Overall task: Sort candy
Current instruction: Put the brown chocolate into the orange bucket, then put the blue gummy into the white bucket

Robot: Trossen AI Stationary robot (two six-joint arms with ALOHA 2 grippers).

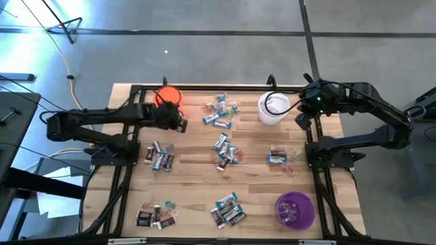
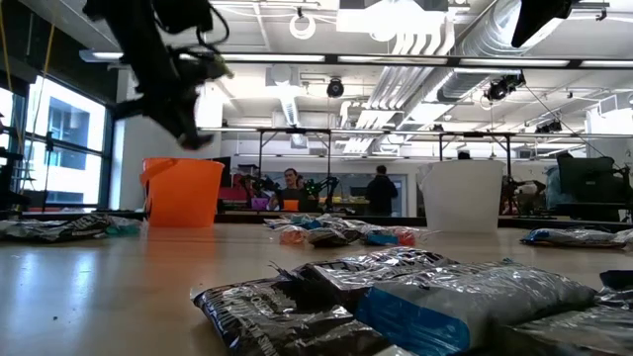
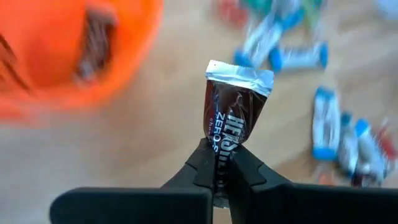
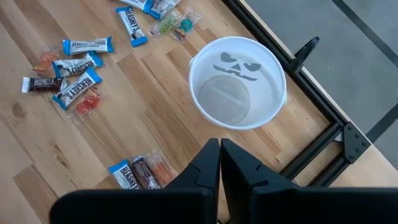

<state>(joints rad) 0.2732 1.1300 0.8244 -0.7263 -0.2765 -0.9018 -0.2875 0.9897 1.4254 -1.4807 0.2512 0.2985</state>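
Observation:
Candy lies in several small heaps on the wooden table (image 1: 259, 184), among them one at mid table (image 1: 225, 153) and one near the left arm (image 1: 160, 158). My left gripper (image 3: 221, 163) is shut on a dark brown candy (image 3: 235, 109). It hangs above the table beside the orange cup (image 1: 169, 96), which has brown pieces inside (image 3: 93, 43). My right gripper (image 4: 219, 149) is shut with nothing in it, above the table beside the white cup (image 4: 237, 81). My left gripper pinches the dark brown candy by its lower end (image 3: 219, 148) between its two fingers. The fingers slant downward from the table's left side. The piece sticks out past the fingertips, its crimped silver end (image 3: 239, 73) free, and it is lifted clear of the table.
A purple cup (image 1: 294, 209) stands at the near right corner. More candy heaps (image 1: 279, 156) lie near the front edge (image 1: 228, 209) (image 1: 155, 214) and by the right arm. Black frame rails (image 1: 317, 170) run along both sides of the table. People show in the room beyond (image 2: 381, 193).

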